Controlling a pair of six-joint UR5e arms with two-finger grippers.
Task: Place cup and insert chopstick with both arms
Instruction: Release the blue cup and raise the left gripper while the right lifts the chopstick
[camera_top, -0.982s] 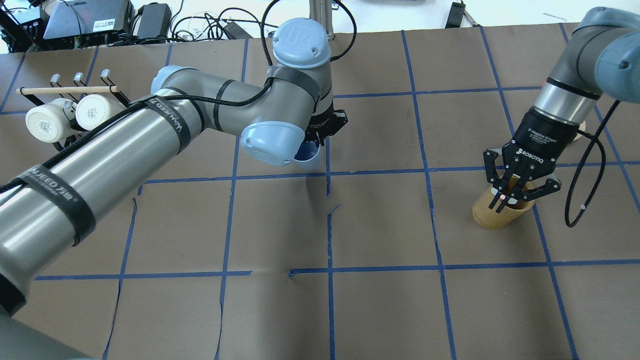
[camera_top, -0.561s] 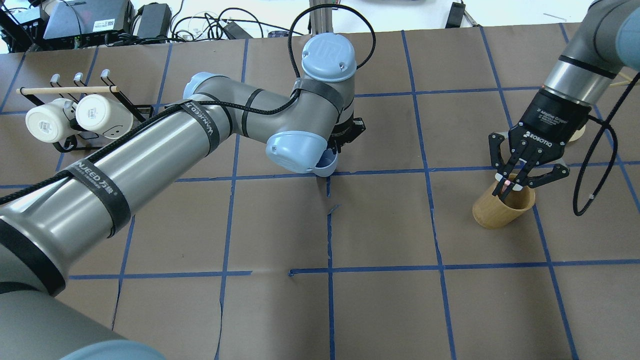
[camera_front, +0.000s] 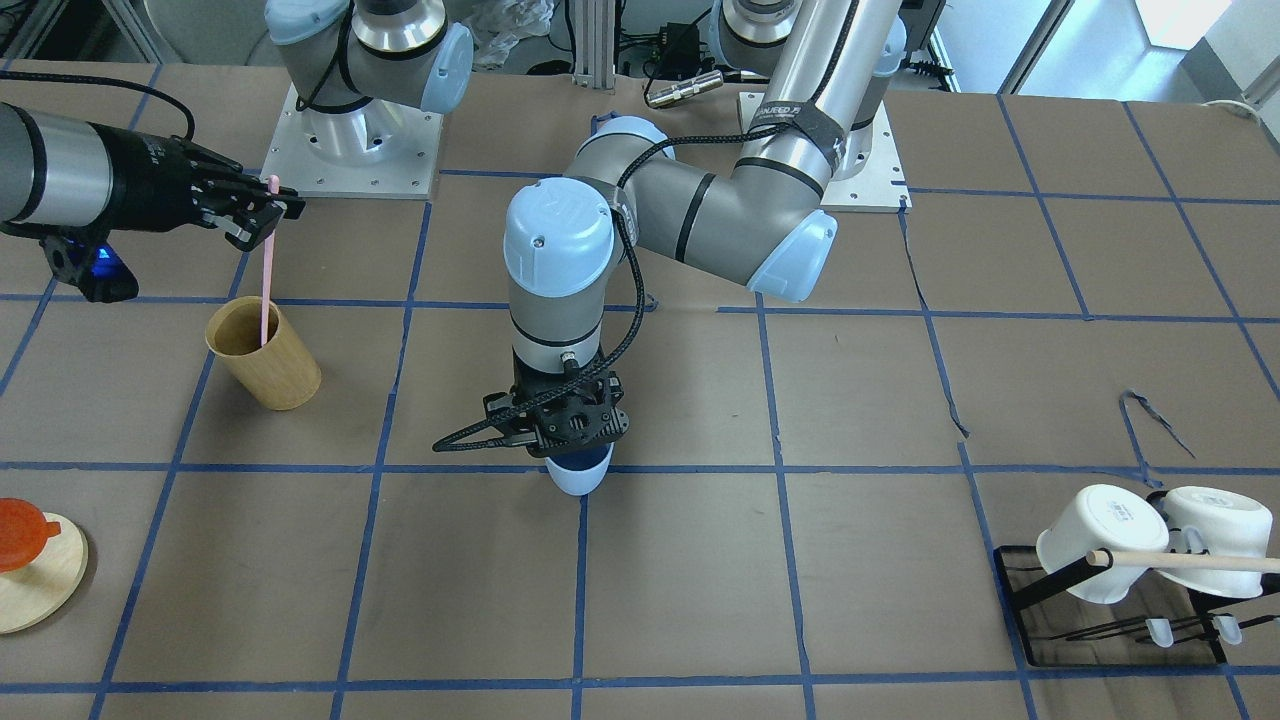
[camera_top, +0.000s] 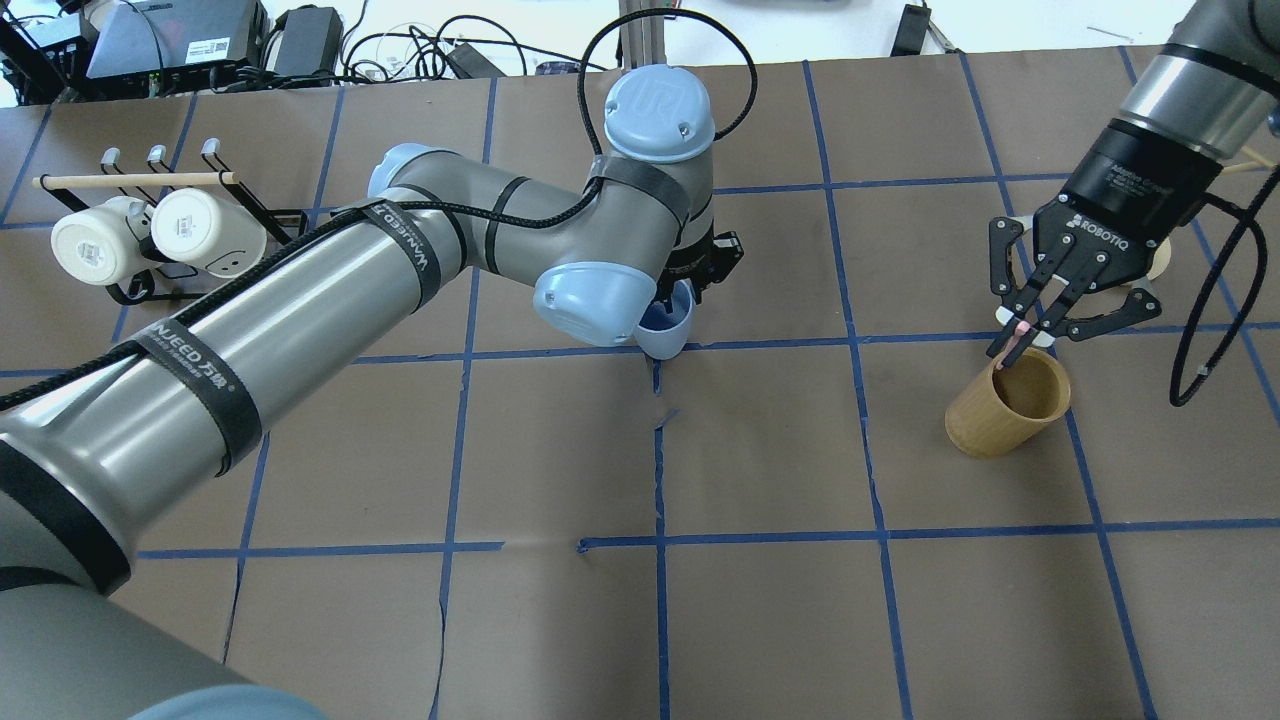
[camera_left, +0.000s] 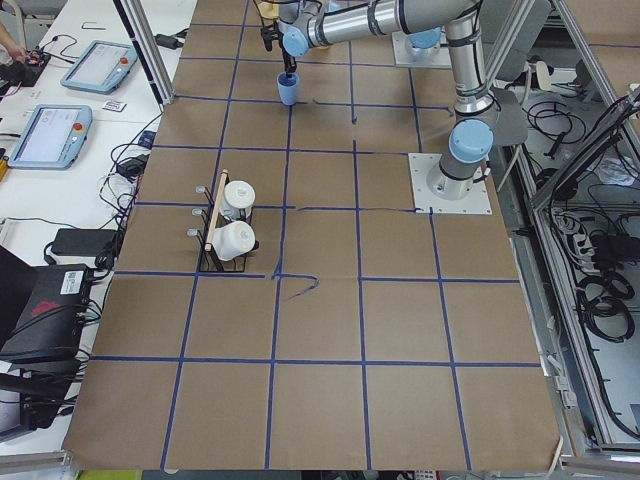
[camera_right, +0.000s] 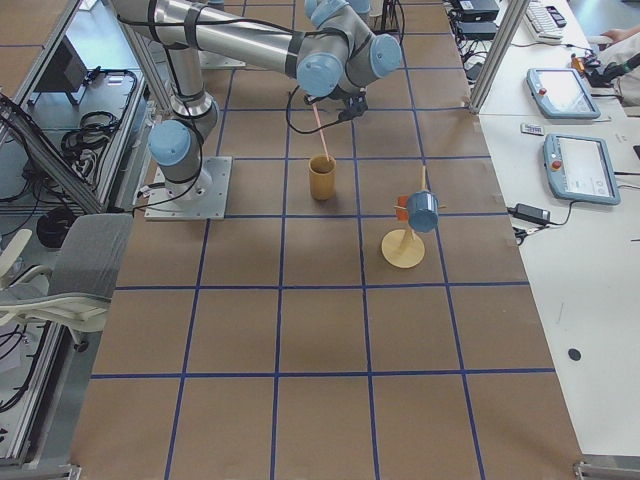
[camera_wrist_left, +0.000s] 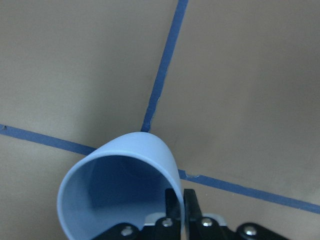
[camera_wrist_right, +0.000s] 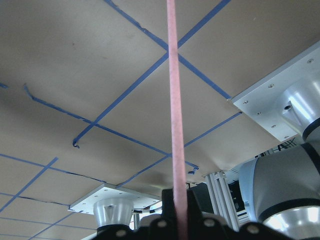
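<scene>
Two grasps were made, yet by my judgement neither part of the task is finished. The left gripper (camera_front: 572, 452) is opening to let go of the rim of the light blue cup (camera_front: 580, 478), one finger inside the wall and one outside, as the left wrist view shows. The cup is upright, mouth up, over a crossing of blue tape lines (camera_wrist_left: 159, 80) at about the middle of the table (camera_front: 860, 400), well away from every edge. Whether its base already rests on the surface I cannot tell. It is smooth and handleless, pale outside and darker blue within, narrowing to a rounded bottom, and it holds nothing. The right gripper (camera_front: 268, 205) is pinched on the top of the pink chopstick (camera_front: 266, 270), a thin straight stick that hangs vertically. Its lower end sits within the mouth of the bamboo holder (camera_front: 270, 370), which stands toward the table's right end. What seems left: set the cup down for certain and finish letting go, lift the chopstick clear of the holder, carry it toward the table's middle, and lower it into the cup.
</scene>
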